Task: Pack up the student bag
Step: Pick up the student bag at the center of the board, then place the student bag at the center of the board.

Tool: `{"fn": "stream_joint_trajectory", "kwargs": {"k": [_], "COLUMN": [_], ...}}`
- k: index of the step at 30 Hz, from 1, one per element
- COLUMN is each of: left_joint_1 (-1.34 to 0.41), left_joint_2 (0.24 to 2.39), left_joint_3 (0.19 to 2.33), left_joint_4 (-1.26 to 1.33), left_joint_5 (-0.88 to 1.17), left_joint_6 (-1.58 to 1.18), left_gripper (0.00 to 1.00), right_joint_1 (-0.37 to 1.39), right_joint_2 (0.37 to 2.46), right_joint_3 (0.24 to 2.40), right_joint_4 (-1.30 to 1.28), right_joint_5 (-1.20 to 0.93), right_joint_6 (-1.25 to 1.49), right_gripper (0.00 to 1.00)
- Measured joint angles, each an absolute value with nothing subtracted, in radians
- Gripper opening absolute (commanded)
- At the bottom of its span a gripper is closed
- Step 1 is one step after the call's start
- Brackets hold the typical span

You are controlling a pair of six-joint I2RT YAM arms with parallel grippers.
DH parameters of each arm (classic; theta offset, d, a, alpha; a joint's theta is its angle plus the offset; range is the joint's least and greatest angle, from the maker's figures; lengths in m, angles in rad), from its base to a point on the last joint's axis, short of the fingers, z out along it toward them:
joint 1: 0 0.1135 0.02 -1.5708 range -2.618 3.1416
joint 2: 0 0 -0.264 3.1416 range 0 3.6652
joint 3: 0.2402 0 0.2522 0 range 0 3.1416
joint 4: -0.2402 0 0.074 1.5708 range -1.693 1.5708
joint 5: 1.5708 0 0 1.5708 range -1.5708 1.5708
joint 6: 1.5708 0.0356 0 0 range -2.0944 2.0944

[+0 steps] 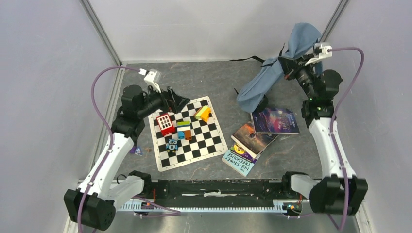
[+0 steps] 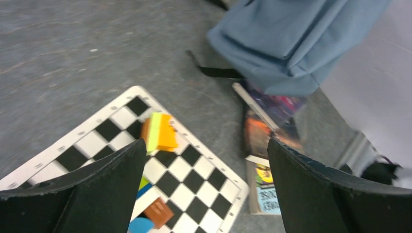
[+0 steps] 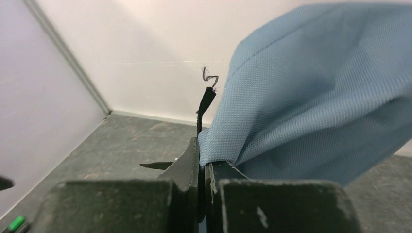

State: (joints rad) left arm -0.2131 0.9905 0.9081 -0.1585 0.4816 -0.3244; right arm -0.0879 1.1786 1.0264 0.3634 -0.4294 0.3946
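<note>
The grey-blue student bag (image 1: 272, 77) hangs off the table at the back right, pinched by its fabric in my right gripper (image 1: 286, 65). In the right wrist view the jaws are shut on a fold of the bag (image 3: 301, 92), with a black strap end sticking up beside them. The bag's lower end droops over the books; it also shows in the left wrist view (image 2: 296, 39). My left gripper (image 1: 177, 103) is open and empty above the far left corner of the chessboard mat (image 1: 192, 141), its black fingers (image 2: 97, 194) spread wide.
Toy blocks stand on the mat: a red one (image 1: 165, 122), a striped one (image 1: 183, 130), an orange-green one (image 1: 203, 113) and a small owl figure (image 1: 171, 145). Three books (image 1: 262, 133) lie fanned to the right of the mat. Walls close in left, right and back.
</note>
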Motion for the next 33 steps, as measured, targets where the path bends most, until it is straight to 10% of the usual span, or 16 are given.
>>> {"fn": "stream_joint_trajectory", "kwargs": {"k": [16,33], "left_joint_1": [-0.737,-0.823], "left_joint_2": [1.106,1.521], "left_joint_3": [1.1,1.415], "left_joint_4": [-0.073,0.081], "left_joint_5": [0.542,0.419], "left_joint_6": [-0.176,-0.42], "left_gripper": [1.0,0.87], "right_joint_1": [0.105,0.164], "right_joint_2": [0.906,0.807], "right_joint_3": [0.901,0.863], "right_joint_4": [0.104,-0.105], "right_joint_5": [-0.595,-0.599], "right_joint_6": [0.277,0.121], "right_gripper": [0.0,0.0]}}
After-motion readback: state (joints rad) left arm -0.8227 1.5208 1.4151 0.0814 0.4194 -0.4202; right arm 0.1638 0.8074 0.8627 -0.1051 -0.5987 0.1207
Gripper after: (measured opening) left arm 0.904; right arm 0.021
